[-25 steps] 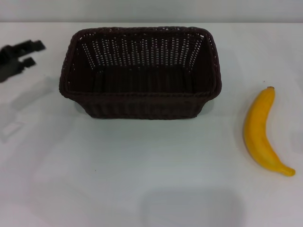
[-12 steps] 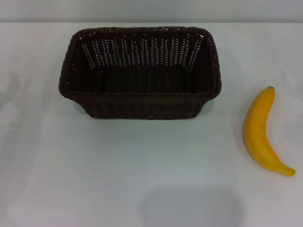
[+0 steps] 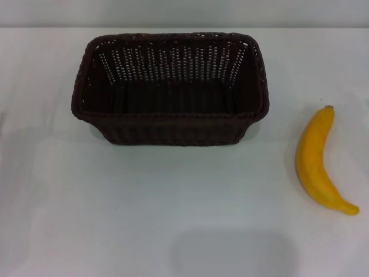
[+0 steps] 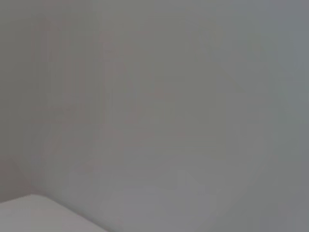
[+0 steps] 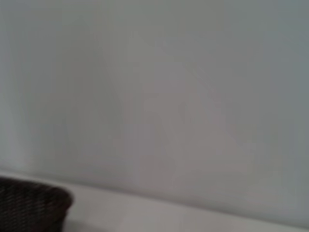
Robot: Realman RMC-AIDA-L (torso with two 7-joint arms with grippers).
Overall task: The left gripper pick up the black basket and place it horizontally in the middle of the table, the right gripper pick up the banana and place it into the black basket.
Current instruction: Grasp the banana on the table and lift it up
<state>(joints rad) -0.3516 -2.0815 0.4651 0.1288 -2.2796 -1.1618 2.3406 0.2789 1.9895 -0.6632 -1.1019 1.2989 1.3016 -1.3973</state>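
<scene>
Nearest me on the plain white table (image 3: 173, 219), the curved yellow banana (image 3: 319, 163) lies right. Farther back, centred, the dark woven rectangular basket (image 3: 170, 86) sits upright. Neither gripper shows, so I cannot tell their jaws.

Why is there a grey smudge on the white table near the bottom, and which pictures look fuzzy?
Head view: sharp, and the smudge is a soft shadow on the white table. Right wrist view: blurry, showing only a corner of the dark woven basket. Left wrist view: blurry too, almost all plain grey.
</scene>
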